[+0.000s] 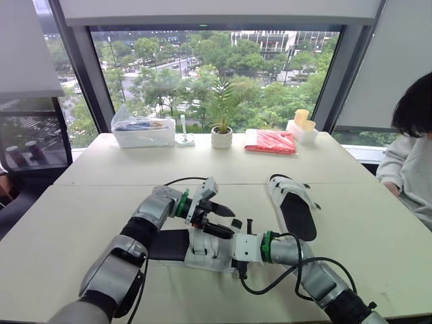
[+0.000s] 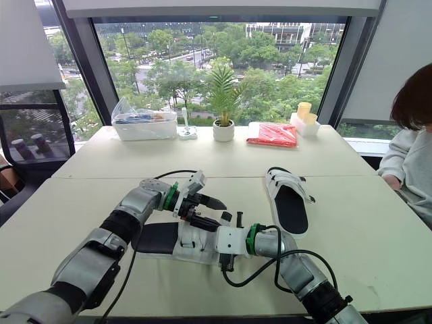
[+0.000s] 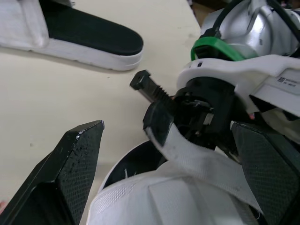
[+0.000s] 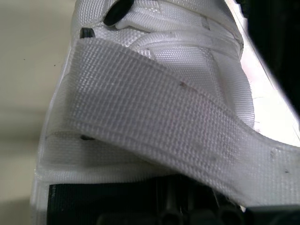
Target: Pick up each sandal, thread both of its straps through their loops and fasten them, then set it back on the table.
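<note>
One white sandal with a black footbed (image 1: pixel 192 248) lies on the table (image 1: pixel 81 216) in front of me, under both grippers. Its loose white strap (image 4: pixel 159 122) rises from the upper. My right gripper (image 1: pixel 237 228) is at the sandal's right end, beside the free end of that strap (image 3: pixel 201 161). My left gripper (image 1: pixel 223 221) hovers over the same spot, open, its two fingers (image 3: pixel 70 164) spread to either side of the strap and the right gripper's tip. The second sandal (image 1: pixel 294 206) lies flat to the right, apart from both grippers.
Along the window edge stand a plastic box (image 1: pixel 143 131), a potted plant (image 1: pixel 221 137), a red packet (image 1: pixel 270 142) and yellow cups (image 1: pixel 302 118). A person (image 1: pixel 412 155) sits at the table's right side. A black cable (image 1: pixel 283 270) loops beside my right arm.
</note>
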Action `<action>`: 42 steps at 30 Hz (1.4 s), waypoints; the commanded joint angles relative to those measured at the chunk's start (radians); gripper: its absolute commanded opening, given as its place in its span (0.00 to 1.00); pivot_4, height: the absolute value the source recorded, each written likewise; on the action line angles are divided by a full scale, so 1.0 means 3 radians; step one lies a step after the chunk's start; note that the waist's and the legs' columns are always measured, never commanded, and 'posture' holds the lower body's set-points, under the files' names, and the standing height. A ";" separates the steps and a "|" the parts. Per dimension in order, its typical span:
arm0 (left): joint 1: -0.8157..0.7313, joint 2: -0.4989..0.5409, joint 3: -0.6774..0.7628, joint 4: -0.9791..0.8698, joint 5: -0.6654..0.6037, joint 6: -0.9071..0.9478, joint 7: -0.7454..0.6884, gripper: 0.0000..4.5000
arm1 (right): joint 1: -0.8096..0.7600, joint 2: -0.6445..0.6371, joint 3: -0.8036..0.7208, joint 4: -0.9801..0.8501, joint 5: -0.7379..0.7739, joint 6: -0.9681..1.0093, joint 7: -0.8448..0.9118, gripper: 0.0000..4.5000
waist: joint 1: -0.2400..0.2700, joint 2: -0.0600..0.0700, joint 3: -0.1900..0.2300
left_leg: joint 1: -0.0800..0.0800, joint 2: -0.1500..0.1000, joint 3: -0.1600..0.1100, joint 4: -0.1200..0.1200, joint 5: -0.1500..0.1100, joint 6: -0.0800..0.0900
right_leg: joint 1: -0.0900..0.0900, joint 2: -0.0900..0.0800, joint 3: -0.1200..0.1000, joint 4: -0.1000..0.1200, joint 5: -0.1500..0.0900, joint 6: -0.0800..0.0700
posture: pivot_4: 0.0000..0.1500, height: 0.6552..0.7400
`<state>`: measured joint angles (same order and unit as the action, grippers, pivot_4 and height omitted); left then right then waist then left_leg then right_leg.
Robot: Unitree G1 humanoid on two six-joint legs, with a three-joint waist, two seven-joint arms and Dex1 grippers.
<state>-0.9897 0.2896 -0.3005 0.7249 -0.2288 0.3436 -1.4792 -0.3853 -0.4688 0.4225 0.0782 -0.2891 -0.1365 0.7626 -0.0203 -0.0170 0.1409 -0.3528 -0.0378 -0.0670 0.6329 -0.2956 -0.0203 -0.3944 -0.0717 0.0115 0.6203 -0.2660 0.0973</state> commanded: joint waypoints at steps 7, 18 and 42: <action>-0.0139 -0.0088 0.0091 0.0064 0.0032 0.0048 -0.0023 0.23 | 0.0239 -0.0023 0.0238 0.0330 -0.0219 0.0288 0.0077 0.00 | 0.0000 0.0000 0.0000 | 0.0000 0.0000 0.0000 0.0001 0.0000 0.0000 | -0.0003 0.0000 0.0001 0.0009 0.0000 0.0001 | 1.00 0.97; -0.0255 0.0020 0.0493 -0.0001 -0.0244 0.0478 0.0107 0.01 | 0.0227 -0.0016 0.0239 0.0353 -0.0214 0.0283 0.0071 0.00 | 0.0000 -0.0002 0.0001 | 0.0001 0.0000 -0.0002 0.0003 0.0000 0.0000 | -0.0006 0.0001 0.0001 0.0021 0.0000 0.0001 | 1.00 0.97; -0.0100 -0.0030 0.0852 0.0661 -0.0112 -0.0054 0.0772 0.01 | 0.0283 -0.0068 0.0238 0.0294 -0.0205 0.0287 0.0105 0.00 | 0.0012 -0.0004 0.0002 | -0.0006 0.0000 -0.0010 0.0029 0.0000 0.0000 | -0.0004 0.0001 -0.0005 0.0032 0.0000 0.0002 | 1.00 0.97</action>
<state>-0.9863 0.2619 -0.0863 0.9244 -0.2691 0.3626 -1.2823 -0.3794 -0.4648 0.4189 0.0757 -0.2900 -0.1206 0.7484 -0.0166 -0.0181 0.1414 -0.3546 -0.0379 -0.0700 0.6422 -0.2956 -0.0203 -0.3954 -0.0714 0.0100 0.6300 -0.2661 0.0978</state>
